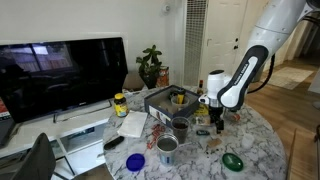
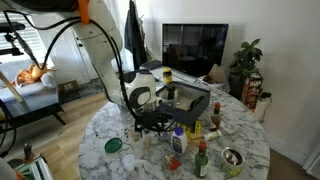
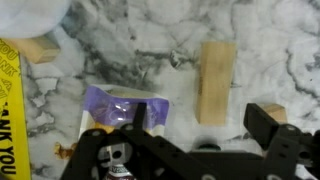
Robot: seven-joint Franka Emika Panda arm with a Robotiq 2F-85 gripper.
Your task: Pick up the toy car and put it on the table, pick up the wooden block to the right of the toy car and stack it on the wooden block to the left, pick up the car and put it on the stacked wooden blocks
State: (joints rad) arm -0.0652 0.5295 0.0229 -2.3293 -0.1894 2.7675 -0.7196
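Observation:
In the wrist view my gripper point(image 3: 205, 116) is open, low over the marble table point(image 3: 270, 40). A tan wooden block point(image 3: 217, 82) lies upright in the picture just beyond the gap between the fingers and nearer the right one, apart from both. A second wooden block point(image 3: 38, 50) lies at the upper left. A small dark shape point(image 3: 209, 147) shows at the base of the jaws; I cannot tell whether it is the toy car. In both exterior views the gripper point(image 1: 218, 122) point(image 2: 150, 125) hangs close above the table, and tan blocks show small on the table near it.
A purple packet point(image 3: 125, 105) lies under the left finger, with a yellow card point(image 3: 8, 110) at the left edge. On the table stand a grey bin point(image 1: 170, 98), metal cups point(image 1: 167, 148), bottles point(image 2: 178, 142), a green lid point(image 1: 233, 160) and a blue lid point(image 1: 135, 161). A TV point(image 1: 60, 70) stands behind.

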